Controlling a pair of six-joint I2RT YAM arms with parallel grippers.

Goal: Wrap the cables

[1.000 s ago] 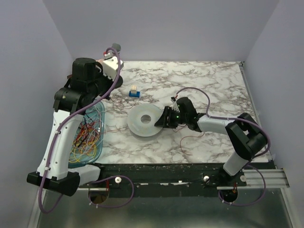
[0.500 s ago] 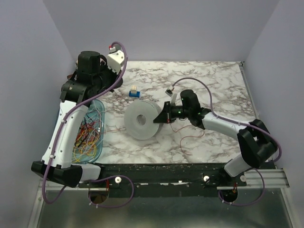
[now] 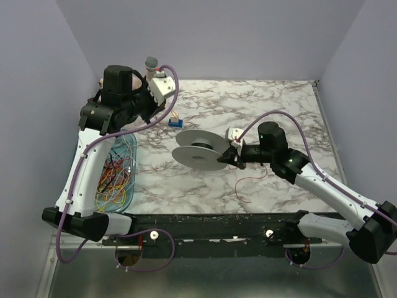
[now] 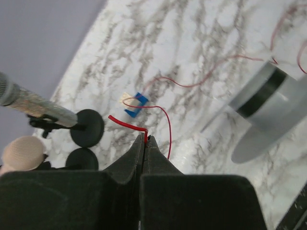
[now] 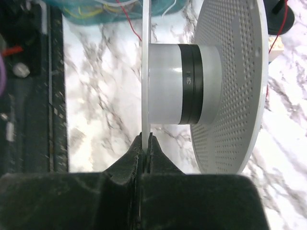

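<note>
My left gripper (image 4: 145, 139) is shut on a thin red cable (image 4: 125, 121), which bends out of the fingertips and loops down toward the table. A thinner dark red cable (image 4: 201, 82) trails across the marble to the pale grey spool (image 4: 271, 103). My right gripper (image 5: 145, 136) is shut on the rim of the spool's thin flange (image 5: 145, 57). The spool's hub (image 5: 172, 84) and perforated flange (image 5: 235, 86) lie beyond the fingertips. In the top view the spool (image 3: 198, 152) hangs above the table, and a loose red cable (image 3: 251, 183) lies below the right arm.
A blue tray (image 3: 132, 162) of tangled red, yellow and orange cables (image 3: 111, 180) sits at the left edge. A small blue and white block (image 3: 175, 120) stands behind the spool. A microphone (image 4: 33, 103) on round black feet is at the back left.
The right gripper has shut on the spool's flange and raised the spool off the table, with the arm swinging right. The left arm has turned toward the back.
</note>
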